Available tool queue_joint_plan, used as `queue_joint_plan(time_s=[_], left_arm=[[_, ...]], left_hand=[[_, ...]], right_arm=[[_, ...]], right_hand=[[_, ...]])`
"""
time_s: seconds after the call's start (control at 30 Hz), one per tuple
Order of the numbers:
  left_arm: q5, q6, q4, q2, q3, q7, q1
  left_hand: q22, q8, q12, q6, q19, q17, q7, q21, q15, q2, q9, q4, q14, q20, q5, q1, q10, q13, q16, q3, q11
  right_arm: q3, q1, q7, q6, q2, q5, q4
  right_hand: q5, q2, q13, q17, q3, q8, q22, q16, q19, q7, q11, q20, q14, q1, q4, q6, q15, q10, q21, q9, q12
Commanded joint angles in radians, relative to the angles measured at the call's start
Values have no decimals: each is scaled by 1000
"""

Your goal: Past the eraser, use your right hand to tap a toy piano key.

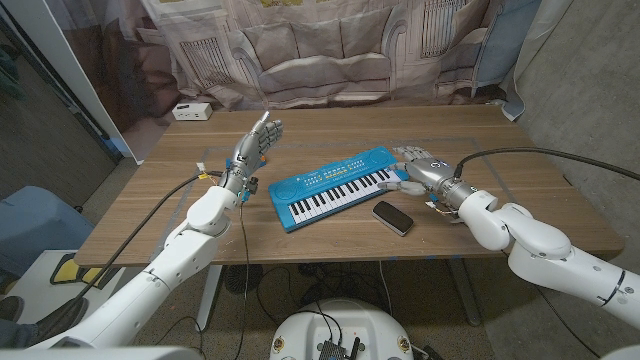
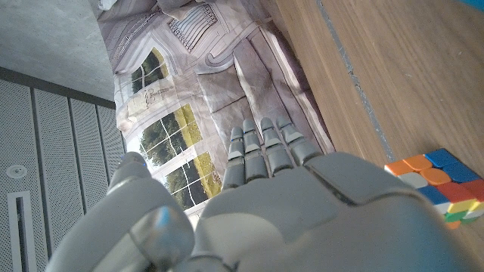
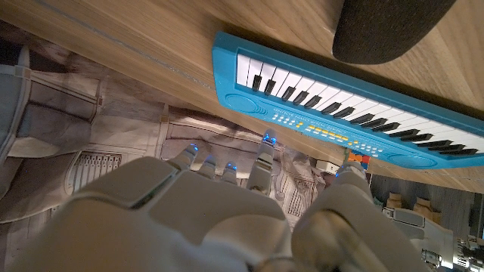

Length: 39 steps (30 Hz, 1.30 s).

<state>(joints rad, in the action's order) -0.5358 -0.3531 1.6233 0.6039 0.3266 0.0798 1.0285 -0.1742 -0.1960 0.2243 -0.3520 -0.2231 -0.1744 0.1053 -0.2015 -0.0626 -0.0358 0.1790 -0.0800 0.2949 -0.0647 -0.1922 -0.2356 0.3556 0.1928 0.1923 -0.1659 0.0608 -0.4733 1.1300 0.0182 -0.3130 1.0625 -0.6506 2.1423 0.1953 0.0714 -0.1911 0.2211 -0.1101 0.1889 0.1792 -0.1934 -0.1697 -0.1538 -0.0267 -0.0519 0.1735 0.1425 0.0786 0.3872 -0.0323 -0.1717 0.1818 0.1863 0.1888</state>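
A blue toy piano [image 1: 335,185] lies slanted in the middle of the table, its black and white keys toward me. A dark oblong eraser [image 1: 392,217] lies just in front of its right end. My right hand [image 1: 418,168] hovers at the piano's right end, past the eraser, fingers apart and holding nothing. Its thumb reaches toward the last keys, but I cannot tell if it touches them. The right wrist view shows the piano [image 3: 340,113] and eraser [image 3: 393,26] beyond my right hand [image 3: 227,211]. My left hand [image 1: 255,145] is raised left of the piano, fingers together, pointing forward and empty.
A colourful puzzle cube [image 2: 439,185] sits on the table close to my left wrist. A small white box [image 1: 190,111] rests at the far left of the table [image 1: 500,130]. A draped printed cloth [image 1: 330,50] hangs behind the far edge.
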Motion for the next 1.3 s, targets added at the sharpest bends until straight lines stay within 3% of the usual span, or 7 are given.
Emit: queue_joint_plan(time_s=[0.03, 0.67, 1.3], left_arm=[[0, -9, 3, -3, 0, 4, 7], [5, -27, -20, -27, 8, 10, -5], [8, -13, -6, -19, 12, 8, -3]], left_hand=[[-4, 3, -4, -5, 1, -5, 1, 3, -3, -8, 2, -6, 3, -4, 1, -6, 5, 6, -3, 1, 1], [-4, 1, -3, -13, -1, -5, 1, 3, -4, -11, 2, -7, 11, -4, 0, -7, 14, 6, -1, 0, -6], [-4, 2, -5, -16, -1, -5, 3, 3, -5, -13, 3, -9, 12, -5, 1, -8, 13, 6, -2, -1, -5]], right_arm=[[-29, -26, -36, -11, -8, -12, -5], [-64, -57, -71, -22, -20, -39, -25], [-86, -73, -83, -22, -38, -24, -59]], right_hand=[[-4, 7, -2, 3, -2, -2, 3, -3, -119, -2, 5, 2, 251, -1, -2, -5, -7, -123, 8, 3, 2], [-4, 13, -2, 1, -8, 7, 3, -4, -121, -3, 6, 2, 253, 3, 0, 15, -9, -124, 11, 3, 6], [-4, 16, -2, -1, -12, 13, 3, -6, -122, -7, 4, 1, 252, 5, 3, 34, -9, -120, 14, 3, 10]])
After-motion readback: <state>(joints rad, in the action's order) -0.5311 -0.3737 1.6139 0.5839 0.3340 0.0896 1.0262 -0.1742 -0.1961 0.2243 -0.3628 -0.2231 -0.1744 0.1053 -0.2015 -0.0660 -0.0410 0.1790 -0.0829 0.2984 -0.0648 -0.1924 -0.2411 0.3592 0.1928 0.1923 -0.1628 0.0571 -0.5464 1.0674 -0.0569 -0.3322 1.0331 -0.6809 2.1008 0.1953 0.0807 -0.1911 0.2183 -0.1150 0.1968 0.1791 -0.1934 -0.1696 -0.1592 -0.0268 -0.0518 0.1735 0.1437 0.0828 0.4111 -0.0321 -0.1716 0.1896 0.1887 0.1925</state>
